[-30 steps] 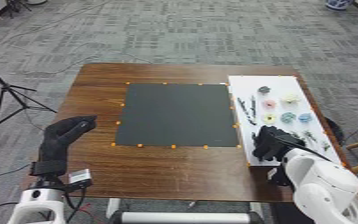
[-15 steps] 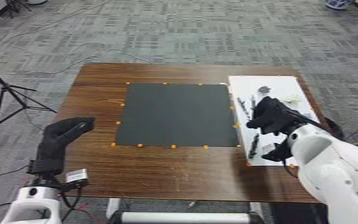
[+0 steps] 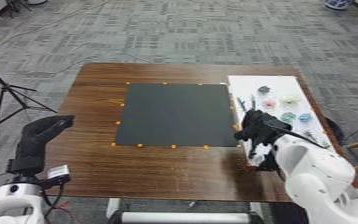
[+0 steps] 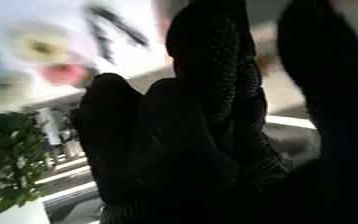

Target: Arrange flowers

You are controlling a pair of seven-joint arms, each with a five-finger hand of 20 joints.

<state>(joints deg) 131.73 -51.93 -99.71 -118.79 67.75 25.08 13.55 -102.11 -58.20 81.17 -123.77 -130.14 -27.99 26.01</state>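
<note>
Right hand (image 3: pixel 262 126) over the white board's (image 3: pixel 282 83) near part; fingers curled, shut together, any hold cannot be told. Left hand (image 3: pixel 40 134) relaxed near the table's (image 3: pixel 158 175) left edge. Pink flower (image 3: pixel 269 104) on board: probably light, soft, crushable; pinch beneath petals.

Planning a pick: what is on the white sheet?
On the white sheet I see grey flower, pink flower, cream flower, teal flower, blue flower, dark strips. What the right hand covers cannot be seen.
</note>
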